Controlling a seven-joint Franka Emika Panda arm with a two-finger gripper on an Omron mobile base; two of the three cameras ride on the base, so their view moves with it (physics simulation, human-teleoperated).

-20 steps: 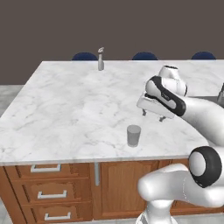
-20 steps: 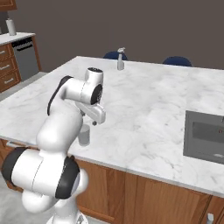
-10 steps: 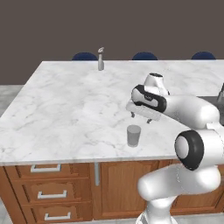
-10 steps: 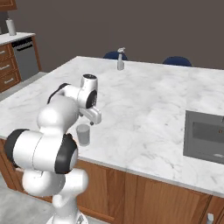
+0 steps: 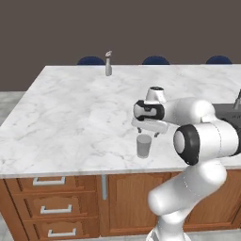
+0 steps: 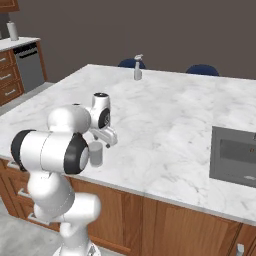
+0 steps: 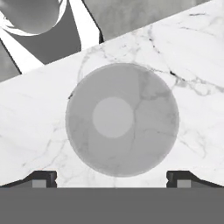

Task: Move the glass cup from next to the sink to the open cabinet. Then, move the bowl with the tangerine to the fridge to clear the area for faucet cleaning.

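The claw [image 5: 149,132], its fingers [image 7: 43,178] spread wide and gripping nothing, hangs just behind and above the upright glass cup [image 5: 143,145], which stands near the front edge of the white marble counter [image 5: 80,117], well left of the sink [image 6: 234,157].

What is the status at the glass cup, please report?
Gripper open, just behind and above the glass cup. Cup upright on the marble counter near its front edge, not gripped. Nothing beside the cup.

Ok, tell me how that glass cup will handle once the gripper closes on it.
The glass cup looks rigid, smooth and straight-sided, so it may slip in a light squeeze. It stands upright near the counter edge, so an off-centre nudge could tip it. The gripper is open, its tips just behind the rim.
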